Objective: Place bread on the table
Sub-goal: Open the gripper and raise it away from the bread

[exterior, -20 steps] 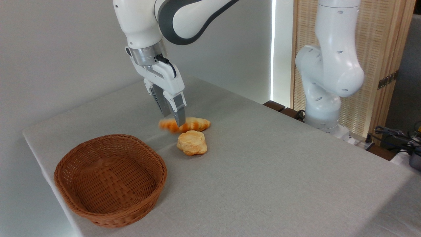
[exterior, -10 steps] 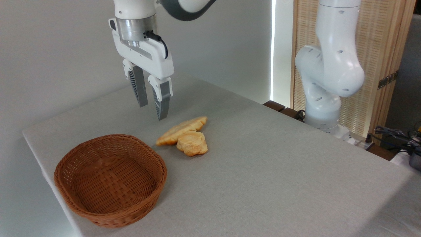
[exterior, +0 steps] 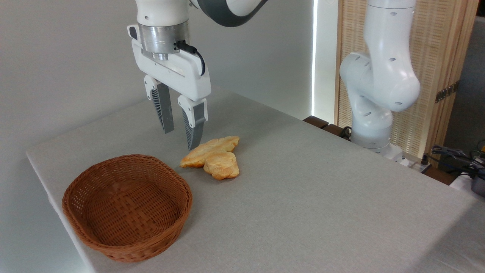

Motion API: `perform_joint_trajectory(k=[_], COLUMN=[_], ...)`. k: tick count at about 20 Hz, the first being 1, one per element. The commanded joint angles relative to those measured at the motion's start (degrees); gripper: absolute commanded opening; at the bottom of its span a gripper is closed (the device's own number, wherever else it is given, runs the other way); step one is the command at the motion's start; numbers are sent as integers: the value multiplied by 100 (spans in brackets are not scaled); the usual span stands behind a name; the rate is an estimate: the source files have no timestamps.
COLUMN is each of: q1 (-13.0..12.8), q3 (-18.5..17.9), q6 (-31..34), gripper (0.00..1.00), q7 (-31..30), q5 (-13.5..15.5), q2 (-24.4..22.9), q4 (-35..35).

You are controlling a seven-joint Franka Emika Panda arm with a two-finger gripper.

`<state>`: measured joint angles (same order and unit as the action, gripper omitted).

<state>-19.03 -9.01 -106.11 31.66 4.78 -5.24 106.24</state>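
Note:
The bread [exterior: 206, 151], a long golden loaf with pointed ends, lies flat on the table [exterior: 310, 182], its near side touching a small round bun [exterior: 221, 165]. My gripper [exterior: 181, 138] hangs open well above and left of the bread's left half, fingers pointing down with nothing between them. The right fingertip [exterior: 193, 143] is well above the loaf, apart from it.
A brown wicker basket [exterior: 127, 204] stands empty at the table's front left corner. The arm's white base [exterior: 379, 91] rises at the back right beside a slatted wooden screen. Cables and gear lie at the far right edge.
The gripper let go of the bread, which dropped flat beside the bun. The gripper rose and opened, then shifted slightly right and lower over the loaf.

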Motion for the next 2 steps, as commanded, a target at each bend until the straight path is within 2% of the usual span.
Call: perform_joint_trajectory(k=[1, 2], q1=[-39, -40], q3=[-198, -198], q6=[91, 91], gripper=[100, 100], q7=[174, 174], q5=[-4, -13], q2=[6, 6], q4=[-121, -121])
